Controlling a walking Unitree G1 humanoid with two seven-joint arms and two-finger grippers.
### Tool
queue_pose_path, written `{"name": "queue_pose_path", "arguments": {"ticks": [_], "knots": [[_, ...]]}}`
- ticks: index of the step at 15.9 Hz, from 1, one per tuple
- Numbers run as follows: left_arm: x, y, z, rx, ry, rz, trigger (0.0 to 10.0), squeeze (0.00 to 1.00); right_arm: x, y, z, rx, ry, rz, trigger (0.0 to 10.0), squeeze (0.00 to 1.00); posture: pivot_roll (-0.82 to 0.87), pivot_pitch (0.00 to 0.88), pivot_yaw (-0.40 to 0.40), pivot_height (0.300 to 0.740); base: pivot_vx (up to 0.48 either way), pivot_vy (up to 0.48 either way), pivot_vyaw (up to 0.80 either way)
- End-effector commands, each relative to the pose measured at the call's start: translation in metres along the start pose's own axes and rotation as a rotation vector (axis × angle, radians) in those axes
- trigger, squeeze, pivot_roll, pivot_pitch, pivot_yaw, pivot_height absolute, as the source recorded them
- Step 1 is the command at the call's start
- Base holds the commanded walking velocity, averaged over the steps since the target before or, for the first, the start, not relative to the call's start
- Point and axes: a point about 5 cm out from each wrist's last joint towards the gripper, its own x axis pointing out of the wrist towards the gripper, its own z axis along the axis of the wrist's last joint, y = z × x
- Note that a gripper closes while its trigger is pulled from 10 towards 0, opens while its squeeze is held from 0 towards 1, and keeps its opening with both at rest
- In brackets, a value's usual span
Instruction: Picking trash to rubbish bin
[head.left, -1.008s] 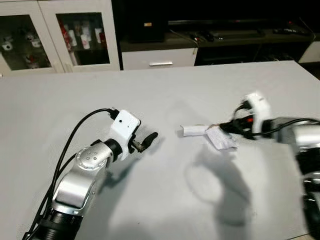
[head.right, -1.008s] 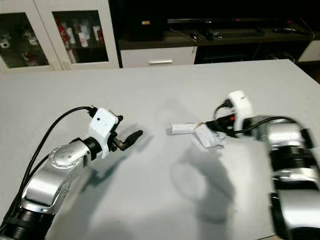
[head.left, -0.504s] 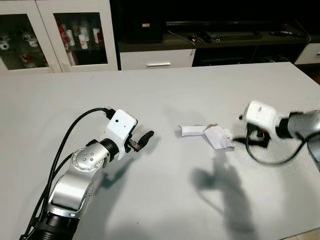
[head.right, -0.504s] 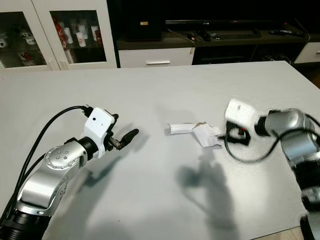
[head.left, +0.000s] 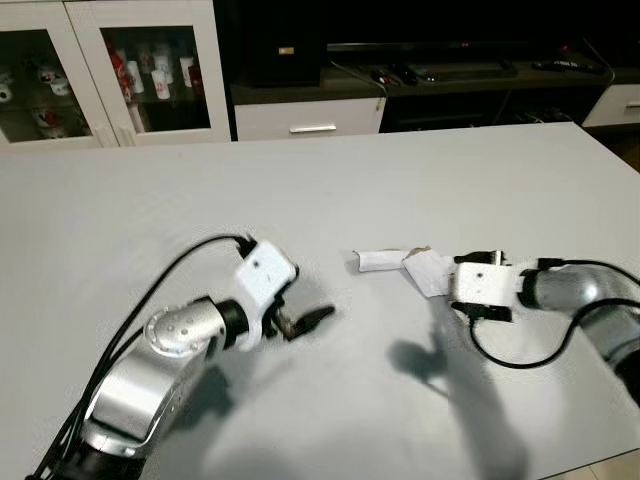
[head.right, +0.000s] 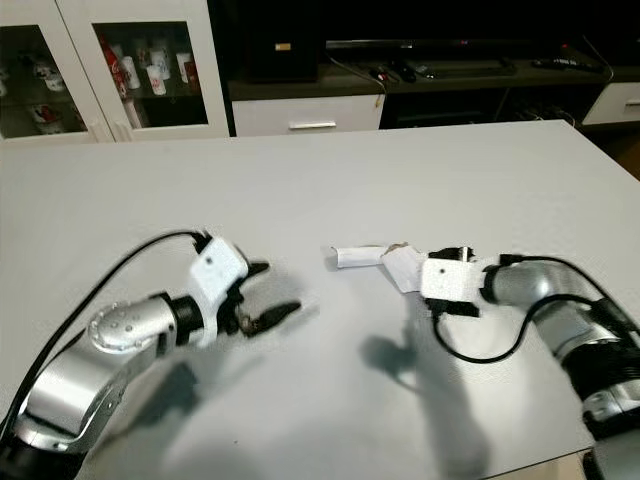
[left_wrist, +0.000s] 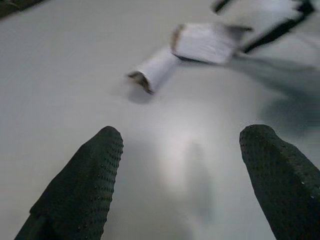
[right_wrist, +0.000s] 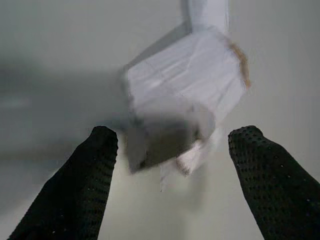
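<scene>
Spread wide, the jaws of the right gripper (right_wrist: 170, 185) stand either side of the crumpled white paper (right_wrist: 185, 110), their black fingers (right_wrist: 75, 185) not yet touching it, so nothing is pinched; the jaws of the left gripper (left_wrist: 180, 185) are likewise parted and hold nothing, pointing toward the same trash from the other side.

Taking the crumpled white paper as the landmark: it lies on the grey table (head.left: 330, 180), near the middle, with a small rolled white scrap (head.left: 378, 261) touching it on the side toward the left gripper; the right gripper sits just beside the paper on the robot's right, low over the tabletop; the left gripper hangs well apart from it on the robot's left, the rolled scrap lying between them.

As for progress, I judge the task barely begun: both pieces of trash rest on the table, neither lifted, and no rubbish bin can be made out near the paper or anywhere beyond the table, where a white glass-fronted cabinet (head.left: 110, 70) and a dark low shelf (head.left: 440, 75) stand. What is left, by my reading, is nearly everything: closing on the paper, lifting it, finding the bin, dropping it in, then likely the same for the rolled scrap.
</scene>
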Motion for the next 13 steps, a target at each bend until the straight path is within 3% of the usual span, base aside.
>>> {"name": "queue_pose_path", "arguments": {"ticks": [1, 3, 7, 10, 13], "knots": [[-0.001, -0.006, 0.003, 0.014, 0.009, -0.051, 10.0, 0.00, 0.005, -0.002, 0.005, -0.047, -0.027, -0.052, 10.0, 0.00, 0.01, 0.000, -0.048, 0.740, 0.000, 0.000, 0.00], [-0.002, -0.007, 0.003, 0.009, 0.025, -0.066, 10.0, 0.00, 0.009, 0.000, 0.006, -0.075, -0.042, -0.075, 10.0, 0.00, 0.01, 0.000, -0.045, 0.740, 0.000, 0.000, 0.00], [-0.005, -0.007, 0.002, 0.021, 0.051, -0.085, 10.0, 0.00, 0.025, 0.005, 0.010, -0.225, -0.005, -0.112, 10.0, 0.00, 0.02, 0.000, -0.038, 0.740, 0.000, 0.000, 0.00], [-0.009, -0.008, 0.001, 0.016, 0.059, -0.083, 10.0, 0.00, 0.029, 0.002, 0.003, -0.229, 0.056, -0.143, 10.0, 0.00, 0.03, 0.000, -0.038, 0.740, 0.000, 0.000, 0.00], [-0.008, -0.008, 0.001, 0.021, 0.061, -0.080, 10.0, 0.00, 0.036, 0.004, 0.008, -0.220, 0.051, -0.160, 10.0, 0.00, 0.03, 0.000, -0.039, 0.740, 0.000, 0.000, 0.00]]}}
